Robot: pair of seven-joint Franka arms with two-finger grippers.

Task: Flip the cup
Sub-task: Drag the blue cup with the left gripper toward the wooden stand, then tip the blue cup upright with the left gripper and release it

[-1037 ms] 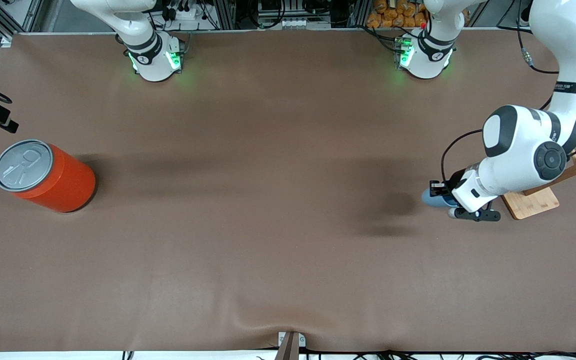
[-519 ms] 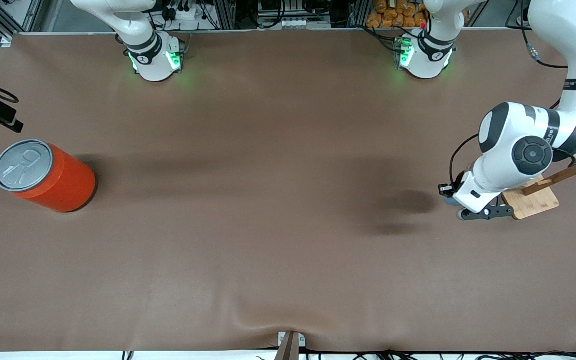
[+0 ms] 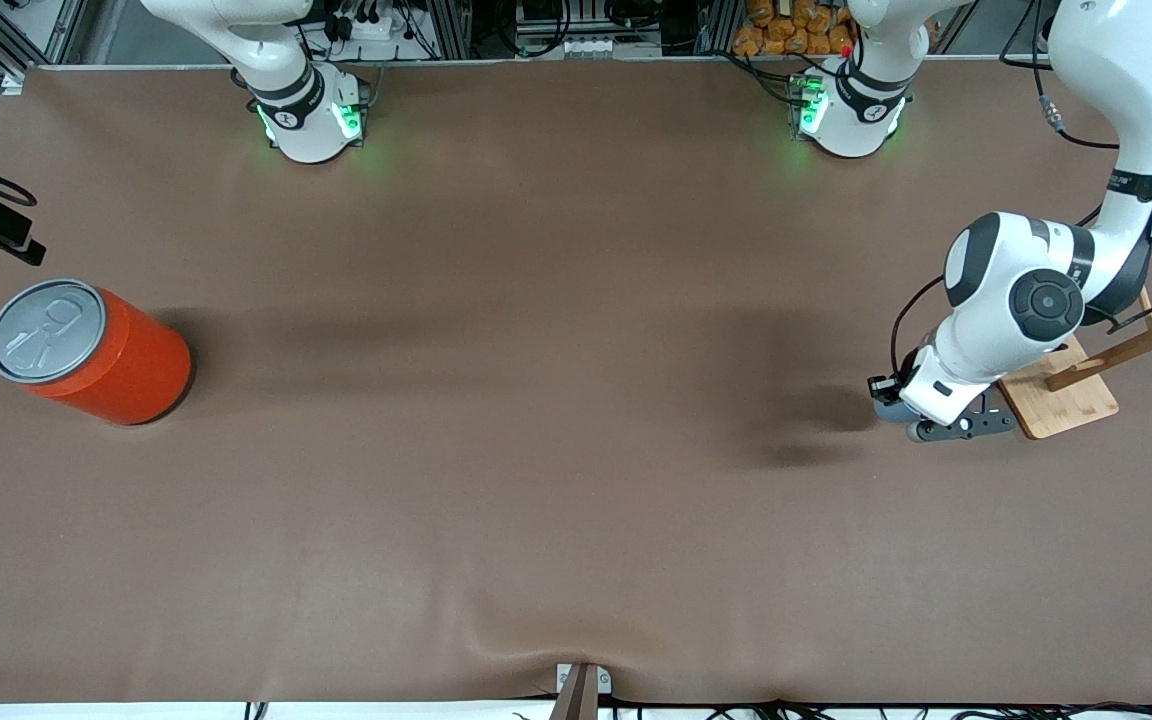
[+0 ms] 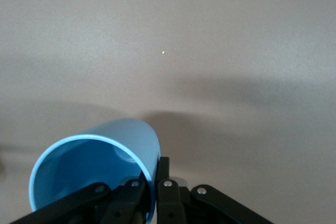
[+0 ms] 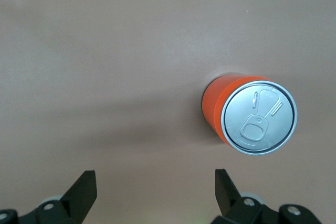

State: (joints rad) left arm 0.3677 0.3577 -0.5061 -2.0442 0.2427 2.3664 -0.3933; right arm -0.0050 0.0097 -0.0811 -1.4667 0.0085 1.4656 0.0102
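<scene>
Here, at the front view's 3 o'clock, the left gripper [image 3: 898, 412] pinches the rim of the matte light-blue tapered cup [image 4: 97, 169], fingers closed on its wall, beside a wooden stand [image 3: 1064, 402]. At 9 o'clock, the glossy orange can [image 3: 86, 350] stands upright; the waiting right gripper [image 5: 155, 195] hangs above, fingers spread, empty.

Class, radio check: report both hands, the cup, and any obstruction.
Left hand shut on cup rim, by the wooden stand. Right hand open above orange can, waiting. Nothing obstructing.
</scene>
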